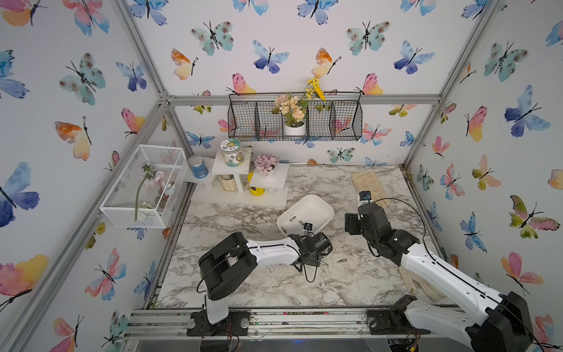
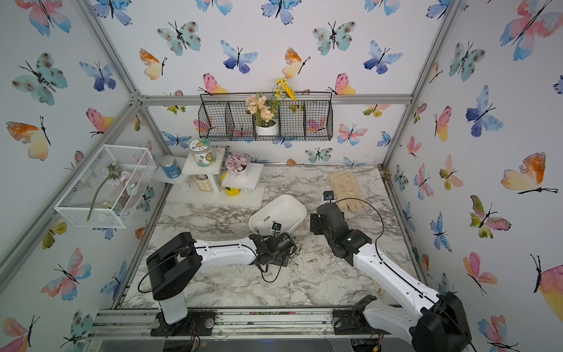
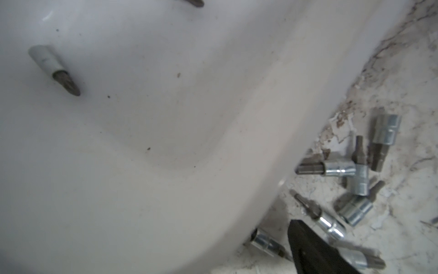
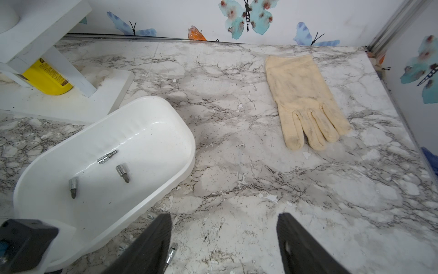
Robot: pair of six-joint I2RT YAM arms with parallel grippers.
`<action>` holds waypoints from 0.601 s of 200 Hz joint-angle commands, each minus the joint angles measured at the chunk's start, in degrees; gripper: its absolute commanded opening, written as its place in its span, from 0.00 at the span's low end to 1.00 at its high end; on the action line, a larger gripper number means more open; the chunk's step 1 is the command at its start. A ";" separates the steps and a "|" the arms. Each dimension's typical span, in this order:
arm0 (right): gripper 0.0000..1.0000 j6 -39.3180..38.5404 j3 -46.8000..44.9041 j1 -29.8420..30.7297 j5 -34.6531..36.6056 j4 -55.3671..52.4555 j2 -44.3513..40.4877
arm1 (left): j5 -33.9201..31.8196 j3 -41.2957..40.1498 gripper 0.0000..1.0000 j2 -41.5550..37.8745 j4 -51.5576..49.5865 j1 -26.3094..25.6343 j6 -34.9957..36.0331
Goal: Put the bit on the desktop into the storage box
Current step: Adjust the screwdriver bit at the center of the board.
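The storage box (image 1: 316, 210) lies at the middle of the desktop (image 1: 274, 286), and the right wrist view shows three bits (image 4: 122, 173) inside it. Several silver bits (image 3: 341, 169) lie in a heap on the marble against the box's near wall. One bit (image 1: 342, 260) lies alone to the heap's right. My left gripper (image 1: 313, 254) hangs over the box's near rim and that heap. Only one of its black fingers (image 3: 312, 251) shows, above the bits and touching none. My right gripper (image 4: 225, 239) stands open over bare marble right of the box, with one bit (image 4: 171, 255) beside its finger.
A cream glove (image 1: 368, 186) lies flat at the back right, and another one (image 1: 417, 283) lies under the right arm. A white stepped stand (image 1: 240, 186) with jars fills the back left. On the walls hang a white mesh cage (image 1: 143, 186) and a black wire basket (image 1: 295, 119).
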 commanded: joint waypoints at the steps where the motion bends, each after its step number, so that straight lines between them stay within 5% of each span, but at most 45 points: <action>1: 0.75 0.56 -0.60 0.21 0.79 -0.16 0.10 | -1.50 0.07 0.90 0.40 -2.27 -0.25 0.24; 120: 0.75 0.91 -1.22 0.24 0.61 -0.62 -0.27 | -0.14 -4.00 0.86 -3.64 -2.43 -0.95 -1.75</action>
